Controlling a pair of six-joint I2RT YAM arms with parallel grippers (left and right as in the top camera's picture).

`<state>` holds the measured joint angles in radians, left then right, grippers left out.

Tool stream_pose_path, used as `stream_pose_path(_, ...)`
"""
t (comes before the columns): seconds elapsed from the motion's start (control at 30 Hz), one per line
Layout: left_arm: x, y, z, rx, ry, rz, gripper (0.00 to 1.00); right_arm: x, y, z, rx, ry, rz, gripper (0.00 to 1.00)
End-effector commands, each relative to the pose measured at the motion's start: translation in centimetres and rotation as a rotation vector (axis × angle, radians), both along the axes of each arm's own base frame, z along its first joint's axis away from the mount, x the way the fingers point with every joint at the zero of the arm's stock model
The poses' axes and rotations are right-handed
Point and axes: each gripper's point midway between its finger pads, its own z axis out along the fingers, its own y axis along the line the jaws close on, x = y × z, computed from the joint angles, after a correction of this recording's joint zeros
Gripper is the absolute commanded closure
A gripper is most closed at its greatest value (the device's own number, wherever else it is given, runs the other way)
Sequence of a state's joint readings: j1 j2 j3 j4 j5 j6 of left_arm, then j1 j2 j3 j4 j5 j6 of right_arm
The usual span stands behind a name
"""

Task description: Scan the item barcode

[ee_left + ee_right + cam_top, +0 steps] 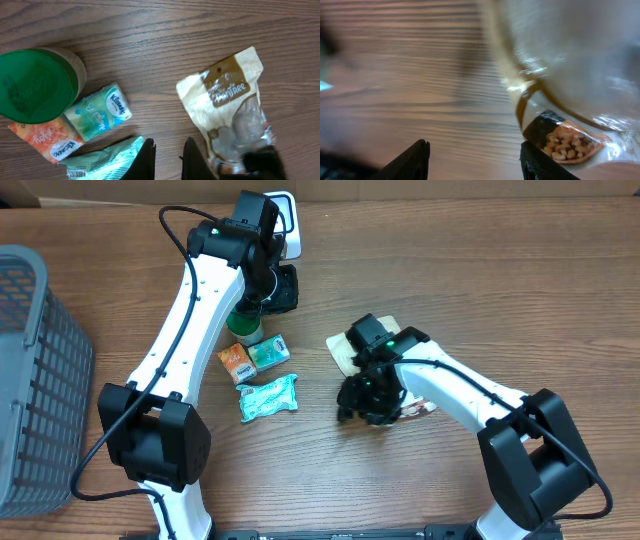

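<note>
While the left arm reaches over the far side of the worktop, the left fingers are drawn close together with nothing between them. They hang above bare wood between a crumpled teal pouch and the bag. The bag, cream and tan with a clear window, lies flat right of the worktop's middle, well apart from the other goods. Its tan printed end shows beside the right arm, and its other end lies under that arm's wrist. The right fingers are spread, and only wood shows in the gap between them. The blurred bag fills the upper right of the right wrist view, with a printed picture of nuts just above one fingertip. Whether that fingertip touches the bag cannot be told. In the left wrist view a dark shape, the right arm's end, sits over the bag's lower end. Left of the bag, a can with a green lid stands upright. A teal Kleenex pack lies just beside the can and touches an orange pack, and the pouch lies nearer the robot than these. A grey basket sits at the worktop's left edge.
</note>
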<state>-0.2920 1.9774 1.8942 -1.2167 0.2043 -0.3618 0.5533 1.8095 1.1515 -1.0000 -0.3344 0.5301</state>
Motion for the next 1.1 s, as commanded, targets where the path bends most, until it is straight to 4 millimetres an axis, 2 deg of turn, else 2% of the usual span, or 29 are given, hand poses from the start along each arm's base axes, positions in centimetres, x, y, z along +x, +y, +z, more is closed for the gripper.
stream_pose_path(0.0,0.3,0.4,0.4,0.018,-0.021,-0.016,0.96,1.1,-4.2,-1.0,-0.158,-0.017,-0.07,0.43)
stream_pose_path(0.03,0.3,0.4,0.4,0.018,-0.021,-0.016,0.96,1.4,-5.4,-1.0,-0.193,-0.019,-0.091,0.43)
stream_pose_path(0.1,0.3,0.4,0.4,0.019,-0.022,-0.016,0.96,1.9,-6.6,-1.1,-0.221,-0.025,-0.112,0.43)
stream_pose_path(0.23,0.3,0.4,0.4,0.022,-0.023,-0.015,0.96,4.4,-11.2,-1.3,-0.328,-0.088,-0.204,0.43)
stream_pose_path(0.4,0.3,0.5,0.3,0.025,-0.024,-0.014,0.96,7.5,-13.9,-1.4,-0.315,-0.171,-0.272,0.42)
stream_pose_path(0.47,0.3,0.5,0.3,0.025,-0.023,-0.015,0.96,8.8,-14.4,-1.4,-0.299,-0.209,-0.293,0.42)
stream_pose_path(0.6,0.2,0.5,0.1,0.028,-0.019,-0.016,0.96,11.9,-13.0,-1.0,-0.191,-0.351,-0.149,0.35)
stream_pose_path(0.73,0.2,0.4,0.0,0.031,-0.019,-0.018,0.96,14.6,-12.2,-0.4,-0.154,-0.488,-0.034,0.27)
stream_pose_path(0.83,0.3,0.1,0.0,0.028,-0.026,-0.023,0.96,16.4,-10.8,0.5,-0.088,-0.602,0.122,0.26)
stream_pose_path(0.97,0.4,-0.1,0.1,0.029,-0.036,-0.028,0.96,17.0,-10.2,1.0,-0.058,-0.636,0.151,0.26)
stream_pose_path(1.07,0.5,0.1,0.1,0.039,-0.042,-0.024,0.96,17.5,-8.7,3.0,0.024,-0.631,0.134,0.27)
